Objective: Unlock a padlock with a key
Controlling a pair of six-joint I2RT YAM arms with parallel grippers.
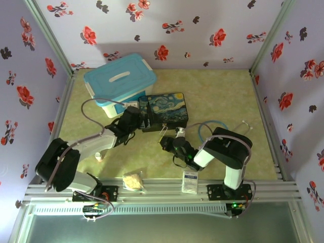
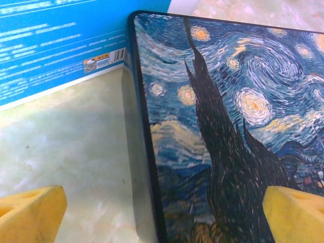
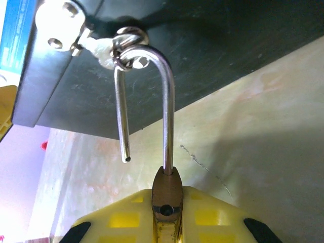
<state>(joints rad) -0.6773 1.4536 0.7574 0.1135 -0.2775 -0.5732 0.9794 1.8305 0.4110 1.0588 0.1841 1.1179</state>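
Right gripper (image 3: 167, 220) pinches the padlock (image 3: 166, 195), its shackle sprung but hooked in the hasp (image 3: 127, 46) on the tin box's (image 2: 228, 126) near edge. Left gripper (image 2: 162, 215), fingers spread, straddles the lid's corner, seemingly to steady it.

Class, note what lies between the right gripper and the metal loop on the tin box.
In the right wrist view, the padlock: its shackle hooks through the loop, its brass body pinched in the right gripper.
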